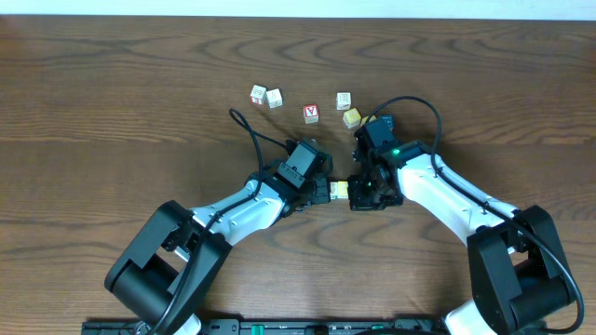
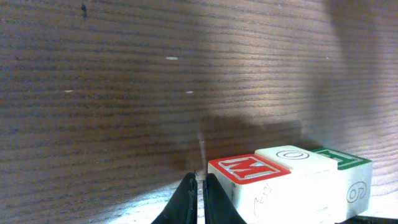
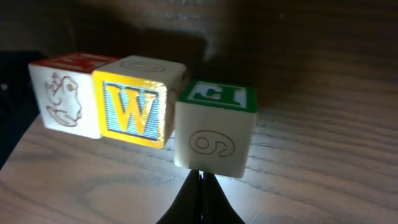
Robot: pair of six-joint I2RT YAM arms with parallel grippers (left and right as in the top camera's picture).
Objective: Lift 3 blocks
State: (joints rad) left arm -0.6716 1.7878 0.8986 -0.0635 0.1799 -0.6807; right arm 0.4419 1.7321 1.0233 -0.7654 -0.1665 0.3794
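At centre frame, three blocks (image 1: 340,189) stand in a row, clenched left gripper (image 2: 199,182) at the left end and clenched right gripper (image 3: 200,179) in front of the green-topped block; level joint raising seems needed.

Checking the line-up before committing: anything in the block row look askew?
Yes. The green-topped block, at the right pincer end, sits turned out of line with the W block and red-topped block, kinking the row.

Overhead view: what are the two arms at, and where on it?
The row of three blocks has the left pincer at its left end and the right pincer in front of the green-topped block, each shut with nothing inside.
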